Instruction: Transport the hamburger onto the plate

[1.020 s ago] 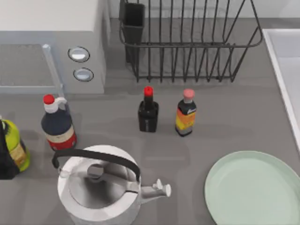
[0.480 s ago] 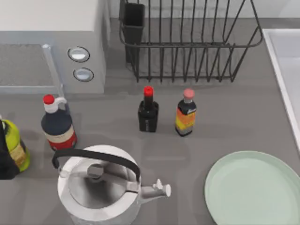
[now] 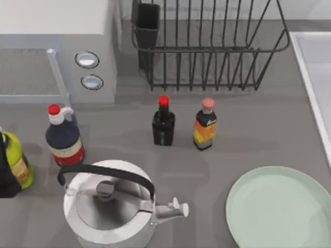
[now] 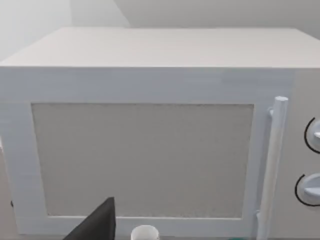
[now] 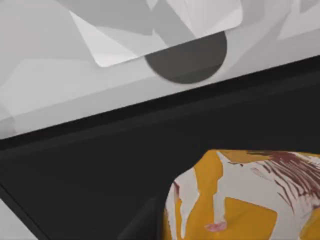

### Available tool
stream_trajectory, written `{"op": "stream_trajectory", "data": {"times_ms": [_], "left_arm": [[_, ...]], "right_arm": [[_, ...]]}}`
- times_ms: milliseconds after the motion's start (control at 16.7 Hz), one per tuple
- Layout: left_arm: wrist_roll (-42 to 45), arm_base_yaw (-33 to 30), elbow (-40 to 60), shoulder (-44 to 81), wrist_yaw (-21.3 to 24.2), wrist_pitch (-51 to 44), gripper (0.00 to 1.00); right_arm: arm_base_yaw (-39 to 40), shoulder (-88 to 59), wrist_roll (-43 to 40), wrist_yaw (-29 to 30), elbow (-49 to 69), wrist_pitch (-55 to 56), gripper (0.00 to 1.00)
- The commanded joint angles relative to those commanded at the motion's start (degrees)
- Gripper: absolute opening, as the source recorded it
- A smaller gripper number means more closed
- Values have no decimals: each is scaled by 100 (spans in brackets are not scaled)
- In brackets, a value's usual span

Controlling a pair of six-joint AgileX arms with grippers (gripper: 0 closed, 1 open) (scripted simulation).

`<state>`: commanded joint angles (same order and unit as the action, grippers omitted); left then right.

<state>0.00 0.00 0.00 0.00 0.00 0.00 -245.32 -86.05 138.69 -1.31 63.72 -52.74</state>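
Two arms were at the table, and I could not tell the opening of either gripper.

1. Right arm. The right wrist view sat close over a yellow-and-white patterned object [image 5: 240,200] with dark red streaks, lying against a black surface. I judged this to be the hamburger, probably wrapped, though that view did not settle it. Whether my right gripper was wide, narrow or already holding it could not be determined.

2. Left arm. My left gripper [image 4: 100,225] faced the microwave [image 4: 150,150] door, near the table's left side. I judged this arm to be idle.

3. Destination. The plate [image 3: 282,206], pale mint green and glossy, lay bare at the table's lower right, with the sink [image 3: 315,62] beyond it on the right.

4. Surroundings. The white kettle [image 3: 111,206] stood left of the plate, its spout [image 3: 173,209] pointing at the plate's rim but apart from it. Two sauce bottles, one with a red cap [image 3: 163,121] and one with a pink cap [image 3: 206,124], stood upright beyond, in front of the dish rack [image 3: 207,46].

5. Hazards, as judged.
- A soft bun would deform or shed its layers under an over-tight grip.
- A loose grip would drop it short of the plate.
- A low carry path would clip the spout or topple a bottle.
- An off-centre release on the glossy surface could let it slide over the shallow rim.
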Motion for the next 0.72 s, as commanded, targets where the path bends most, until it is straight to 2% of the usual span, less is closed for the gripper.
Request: {"op": "stream_trajectory", "data": {"times_ms": [120,360,720], "left_arm": [[0,0,0,0,0,0,100],[0,0,0,0,0,0,100],[0,0,0,0,0,0,100]], "right_arm": [[-1457,-116,1244,-84,-59,-114,0],[-3873,-285,3562,-186,-246,-417,0],[-6654,-347,6299,-101,-439,-840,0]]}}
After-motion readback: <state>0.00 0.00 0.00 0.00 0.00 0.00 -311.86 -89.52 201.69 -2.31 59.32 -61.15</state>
